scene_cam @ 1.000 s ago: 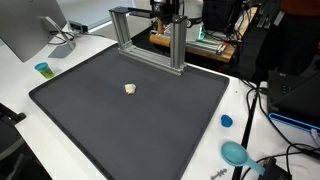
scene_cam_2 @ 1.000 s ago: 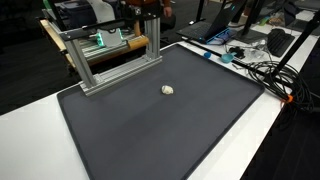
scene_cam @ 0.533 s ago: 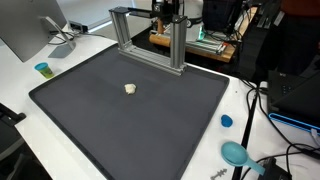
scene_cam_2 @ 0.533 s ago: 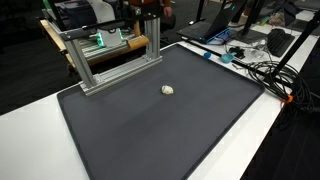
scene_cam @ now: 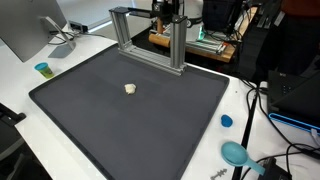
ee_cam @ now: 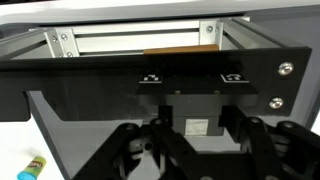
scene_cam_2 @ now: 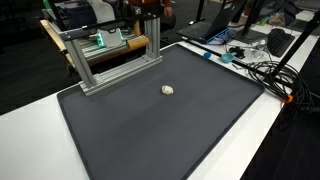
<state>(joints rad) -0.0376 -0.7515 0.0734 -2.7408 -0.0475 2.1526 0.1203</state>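
The gripper [scene_cam: 166, 11] hung just behind the aluminium frame [scene_cam: 178, 45], which stood at the far edge of the dark mat [scene_cam: 150, 125]; its fingers stood about half open. The frame, built of square-section metal bars, was probably rigid, smooth and fairly light, and best taken at its top crossbar. A small pale lump [scene_cam: 130, 88] lay well apart on the matte mat.

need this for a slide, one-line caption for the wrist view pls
Wrist view: dark linkage of the gripper fills the foreground, an aluminium frame beyond, a small yellow-green item at lower left.
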